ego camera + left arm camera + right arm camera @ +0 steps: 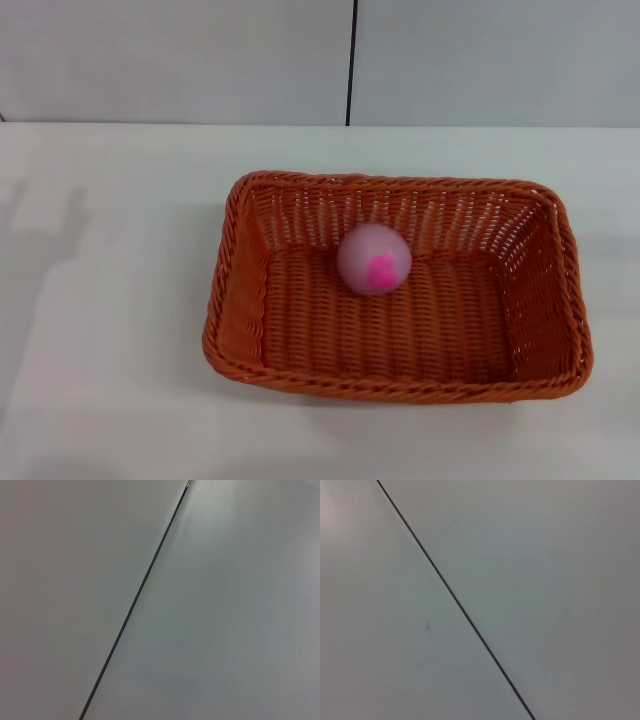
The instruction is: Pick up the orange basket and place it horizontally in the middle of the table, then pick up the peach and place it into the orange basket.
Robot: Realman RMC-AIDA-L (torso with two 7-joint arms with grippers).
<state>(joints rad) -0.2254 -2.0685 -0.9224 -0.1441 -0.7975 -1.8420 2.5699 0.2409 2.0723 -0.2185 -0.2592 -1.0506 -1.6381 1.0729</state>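
The orange basket (398,288) lies lengthwise across the middle of the white table (110,300) in the head view, its braided rim level. Inside it, toward the far wall of the basket, rests the peach (374,258), pale pink with its magenta patch facing me. Neither gripper shows in the head view. Both wrist views show only a plain grey surface crossed by a thin dark seam (140,587), with no fingers in them.
A grey wall (180,60) with a vertical dark seam (351,60) backs the table. Bare white tabletop surrounds the basket on the left, front and far sides. Faint shadows fall on the table at the far left.
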